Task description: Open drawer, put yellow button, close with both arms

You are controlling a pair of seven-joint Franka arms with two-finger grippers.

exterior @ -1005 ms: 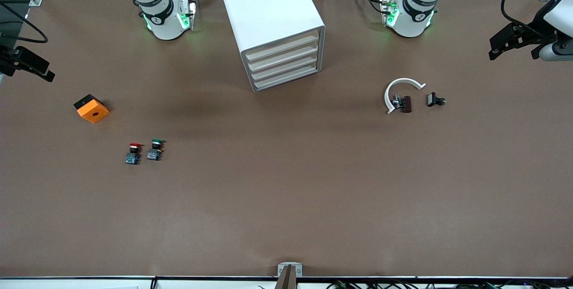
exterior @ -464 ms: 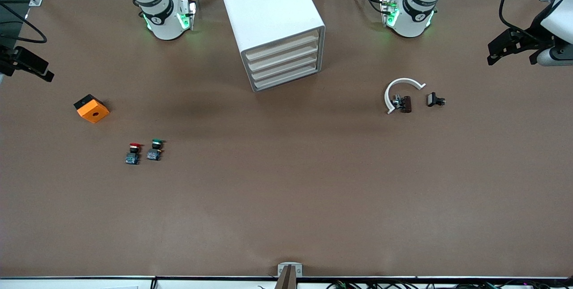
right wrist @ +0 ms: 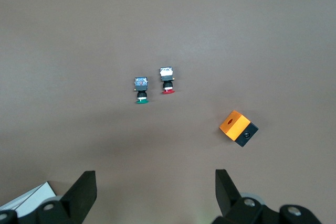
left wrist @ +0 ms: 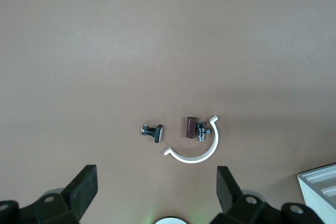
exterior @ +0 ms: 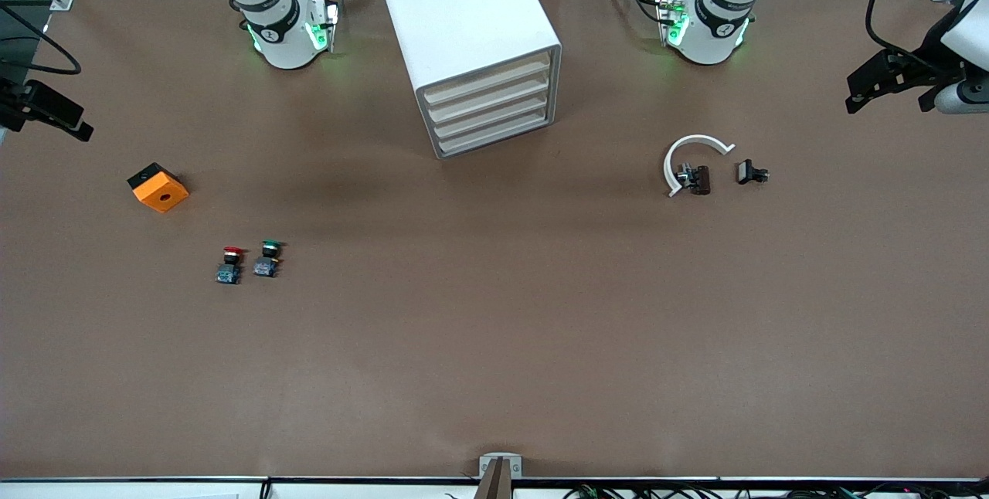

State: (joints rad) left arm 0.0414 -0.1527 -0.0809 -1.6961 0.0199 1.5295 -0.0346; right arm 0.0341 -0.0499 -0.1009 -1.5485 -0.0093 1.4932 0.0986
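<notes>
The white cabinet [exterior: 471, 28] stands mid-table near the arm bases. Its uppermost drawer [exterior: 488, 82] sits flush with the three lower ones, shut. The yellow button is the orange-yellow and black cube toward the right arm's end. My left gripper [exterior: 858, 93] hangs over the left arm's end of the table; in the left wrist view it [left wrist: 156, 190] is open and empty. My right gripper [exterior: 73, 124] hangs over the right arm's end; in the right wrist view it [right wrist: 155, 190] is open and empty. A cabinet corner shows in the left wrist view [left wrist: 320, 182].
A red-capped button [exterior: 229, 263] and a green-capped button [exterior: 267, 258] lie side by side toward the right arm's end, near the yellow button. A white curved piece [exterior: 680, 155], a small brown part [exterior: 699, 178] and a small black part [exterior: 749, 172] lie toward the left arm's end.
My left gripper has shifted slightly over its end of the table. Nothing else has moved.
</notes>
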